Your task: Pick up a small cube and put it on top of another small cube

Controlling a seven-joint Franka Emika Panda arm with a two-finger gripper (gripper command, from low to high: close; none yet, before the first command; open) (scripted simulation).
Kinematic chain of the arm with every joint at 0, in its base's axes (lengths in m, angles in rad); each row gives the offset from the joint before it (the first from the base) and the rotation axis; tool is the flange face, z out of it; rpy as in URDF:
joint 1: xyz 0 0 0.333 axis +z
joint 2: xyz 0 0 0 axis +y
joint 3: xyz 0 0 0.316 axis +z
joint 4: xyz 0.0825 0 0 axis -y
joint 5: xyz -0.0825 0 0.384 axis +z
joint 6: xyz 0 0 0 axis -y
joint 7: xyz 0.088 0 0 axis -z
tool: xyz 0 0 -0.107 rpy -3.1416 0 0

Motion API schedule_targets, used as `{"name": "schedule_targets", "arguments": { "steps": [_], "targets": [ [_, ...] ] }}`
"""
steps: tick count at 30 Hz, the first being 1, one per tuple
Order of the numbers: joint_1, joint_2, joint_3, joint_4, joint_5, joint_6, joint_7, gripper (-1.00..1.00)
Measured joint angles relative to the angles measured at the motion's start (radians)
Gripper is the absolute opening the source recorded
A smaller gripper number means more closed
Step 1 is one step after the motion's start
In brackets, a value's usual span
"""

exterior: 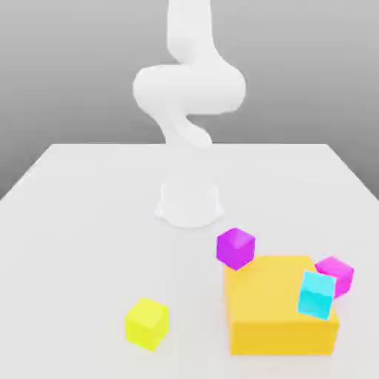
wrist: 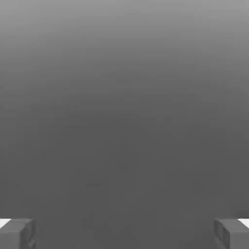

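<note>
The exterior view's top edge cuts off the arm [exterior: 189, 89]; the cyan cube [exterior: 317, 294] partly hides the pink cube [exterior: 339, 275].

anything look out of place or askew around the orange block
Perhaps: the purple-violet cube overlaps the orange block's back corner at the exterior view's left, apparently overhanging it, so its perch looks precarious. I can't tell whether they touch. Nothing looks spilled or damaged.

Counting four small cubes now, all different in colour: one yellow cube [exterior: 146, 323], near and to the exterior view's left; over to the exterior view's right, one purple cube [exterior: 235, 249], one pink cube [exterior: 338, 274] and one cyan cube [exterior: 317, 294]. Adding one big orange block [exterior: 277, 303], near right. Then one robot arm [exterior: 190, 89], far side, and just one table [exterior: 89, 244]!
</note>
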Motion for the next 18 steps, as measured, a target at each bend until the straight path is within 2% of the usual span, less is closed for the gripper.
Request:
{"name": "schedule_targets", "arguments": {
  "steps": [18],
  "targets": [
    [0.416, 0.517, 0.041, -0.239, 0.005, 0.290, -0.798, 0.00]
  ]
}}
